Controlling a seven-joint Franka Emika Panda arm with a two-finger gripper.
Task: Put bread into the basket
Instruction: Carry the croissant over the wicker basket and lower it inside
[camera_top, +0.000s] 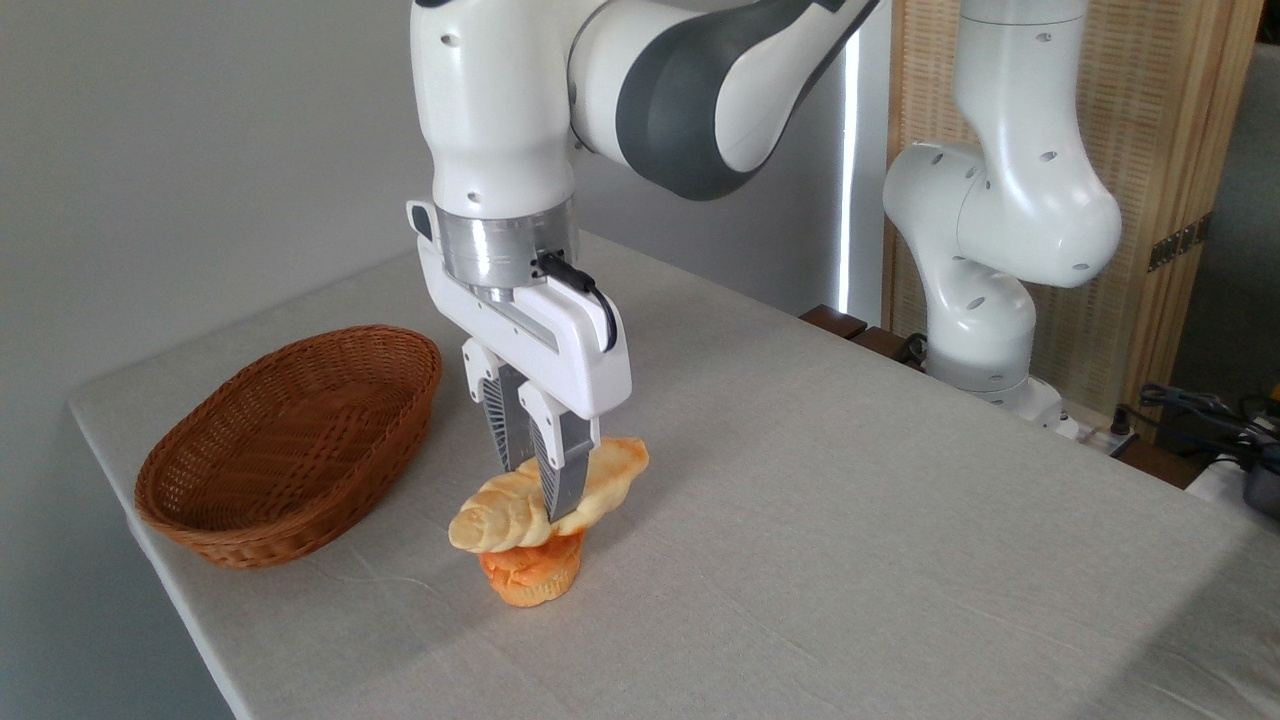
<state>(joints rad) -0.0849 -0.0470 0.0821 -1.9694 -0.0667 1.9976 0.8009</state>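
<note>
The bread (500, 518), a pale golden braided loaf, hangs lifted off the table, tilted with its right end higher. My gripper (542, 490) is shut on its middle, one finger in front of the loaf and one behind. The loaf's underside is right over a small orange muffin (530, 578), and I cannot tell whether they touch. The basket (290, 440), an oval reddish-brown wicker one, stands empty to the left of the gripper, near the table's left edge.
The table (850, 520) is covered with a light grey cloth. The arm's white base (985, 330) rises at the back right edge. Cables and dark items (1215, 420) lie beyond the far right corner. A wooden screen (1170, 120) stands behind.
</note>
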